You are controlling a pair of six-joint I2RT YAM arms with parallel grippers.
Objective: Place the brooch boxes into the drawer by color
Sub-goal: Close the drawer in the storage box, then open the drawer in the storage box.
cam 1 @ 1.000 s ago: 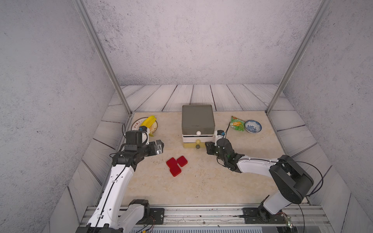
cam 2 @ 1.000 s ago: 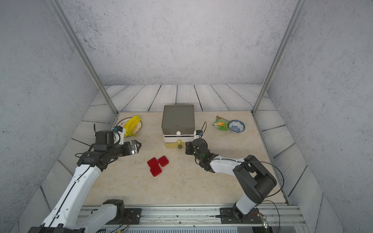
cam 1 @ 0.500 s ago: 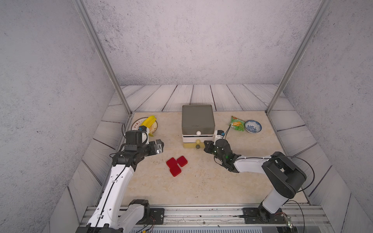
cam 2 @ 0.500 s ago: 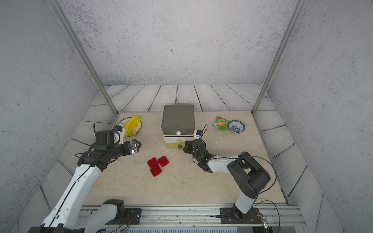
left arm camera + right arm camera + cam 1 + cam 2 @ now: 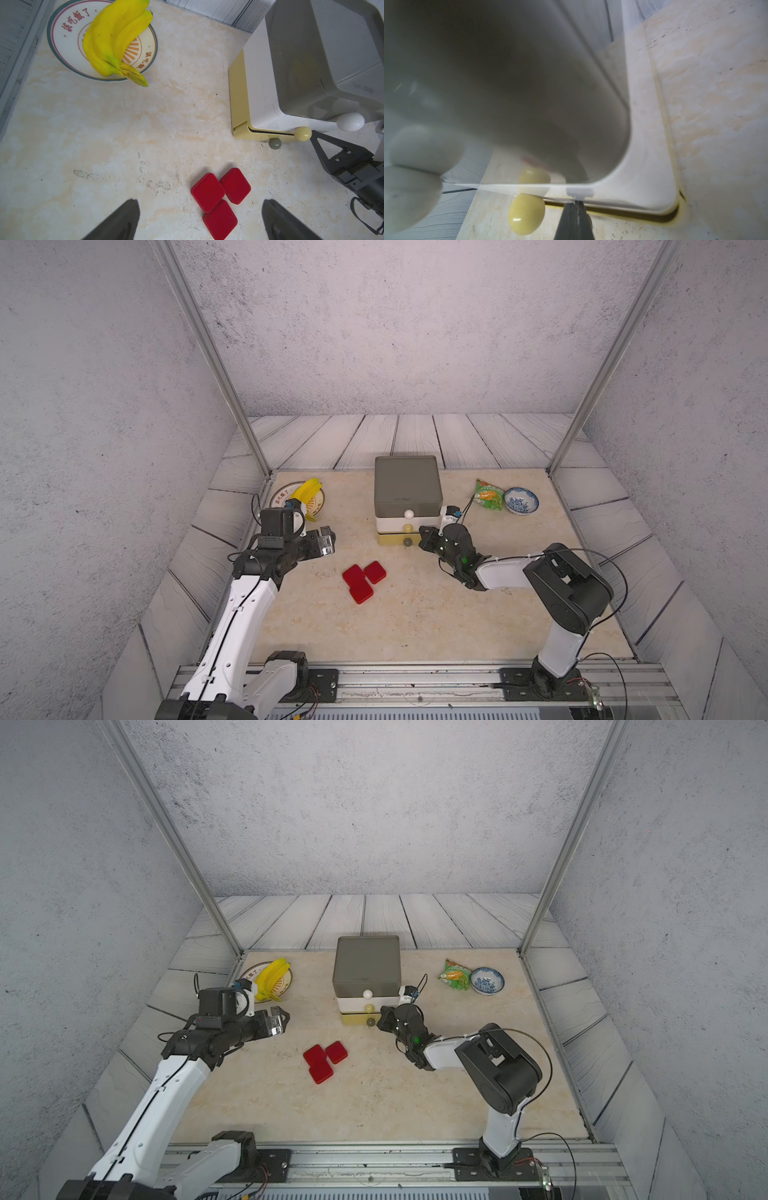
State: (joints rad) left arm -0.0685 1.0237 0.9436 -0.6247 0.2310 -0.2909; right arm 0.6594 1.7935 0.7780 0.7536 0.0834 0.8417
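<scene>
Three red boxes clustered; left tool wide, right tool closed at drawer edge.

Overhead stereo, wrist close-ups, shared drawer

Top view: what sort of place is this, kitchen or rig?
Likely a staged robot test cell, not a home. The left arm and right arm are bolted to a metal rail, grey panel walls box in a tabletop, and the props are a banana plate, bowl and drawer cabinet.
</scene>
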